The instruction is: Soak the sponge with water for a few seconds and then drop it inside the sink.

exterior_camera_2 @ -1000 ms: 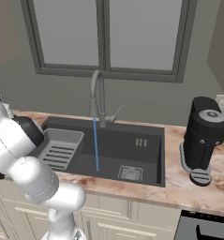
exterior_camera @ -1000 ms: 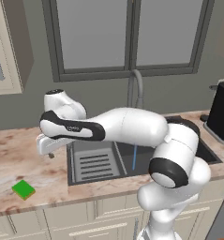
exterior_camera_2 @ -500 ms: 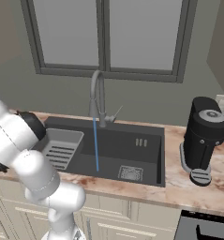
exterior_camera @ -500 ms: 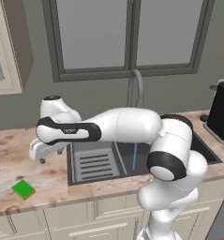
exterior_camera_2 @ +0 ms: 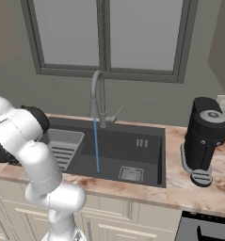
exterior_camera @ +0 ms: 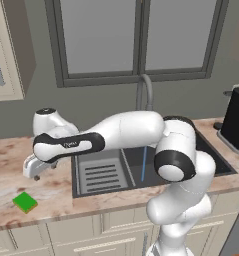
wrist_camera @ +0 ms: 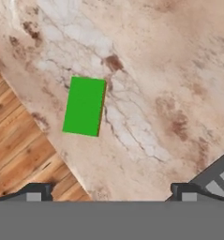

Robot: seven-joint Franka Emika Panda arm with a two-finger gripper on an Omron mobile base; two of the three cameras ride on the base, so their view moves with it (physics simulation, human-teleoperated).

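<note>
Sponge (exterior_camera: 25,202) first: you find it lying flat, green face up, on the marble surface (exterior_camera: 51,192) near the front edge, well to the left of the sink (exterior_camera_2: 132,150). Your claw (exterior_camera: 33,169) hangs above the surface just left of the sink's rim, up and a little to the right of the sponge, and clear of it. From the hand view you look straight down on the sponge (wrist_camera: 84,106), with a thin orange edge showing along one long side, and both dark fingertips (wrist_camera: 36,192) stand far apart at the bottom of that view, so the claw is released and grasps nothing. Beyond the surface edge in that view you see wooden floor (wrist_camera: 15,145). Water (exterior_camera_2: 96,146) runs in a thin blue stream from the curved faucet (exterior_camera_2: 99,96) down into the dark basin, landing left of the square drain grate (exterior_camera_2: 131,173). A ribbed grey rack insert (exterior_camera: 101,175) sits in the left part of the sink. On the right of the surface stands a black coffee machine (exterior_camera_2: 203,139), well apart from everything you are handling.
</note>
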